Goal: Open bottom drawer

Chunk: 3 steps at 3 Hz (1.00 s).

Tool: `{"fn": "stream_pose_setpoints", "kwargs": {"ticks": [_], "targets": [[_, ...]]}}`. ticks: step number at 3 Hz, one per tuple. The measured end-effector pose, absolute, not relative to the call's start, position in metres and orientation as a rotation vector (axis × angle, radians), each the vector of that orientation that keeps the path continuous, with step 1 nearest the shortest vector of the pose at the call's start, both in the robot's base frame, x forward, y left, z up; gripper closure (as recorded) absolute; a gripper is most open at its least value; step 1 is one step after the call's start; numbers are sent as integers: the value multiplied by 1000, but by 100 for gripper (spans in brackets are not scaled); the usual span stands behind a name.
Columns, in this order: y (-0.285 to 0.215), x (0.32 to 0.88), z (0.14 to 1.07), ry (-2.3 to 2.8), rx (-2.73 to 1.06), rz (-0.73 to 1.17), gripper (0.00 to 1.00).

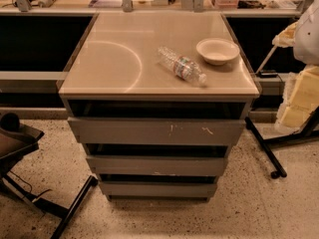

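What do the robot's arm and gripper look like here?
The gripper is out of view, so nothing of its colour or shape shows. A smooth white rounded form at the right edge may be part of the arm; I cannot tell.

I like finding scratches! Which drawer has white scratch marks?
The top drawer, the widest. The middle drawer has just a tiny edge scuff; the bottom drawer is plain. The gripper is out of view.

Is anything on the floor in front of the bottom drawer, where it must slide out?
Nothing visible does. The floor in front of the bottom drawer is bare; a black leg lies left of its path. The gripper is not in view, so its approach cannot be judged.
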<state>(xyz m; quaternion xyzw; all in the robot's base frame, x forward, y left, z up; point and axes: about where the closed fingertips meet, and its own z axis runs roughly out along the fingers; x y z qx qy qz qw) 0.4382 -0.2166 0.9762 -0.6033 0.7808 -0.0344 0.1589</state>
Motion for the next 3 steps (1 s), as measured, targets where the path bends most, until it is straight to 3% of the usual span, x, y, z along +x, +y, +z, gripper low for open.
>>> {"fn": "stream_pose_setpoints", "kwargs": {"ticks": [3], "targets": [[-192,407,902,2137,-1799,-20,0]]}}
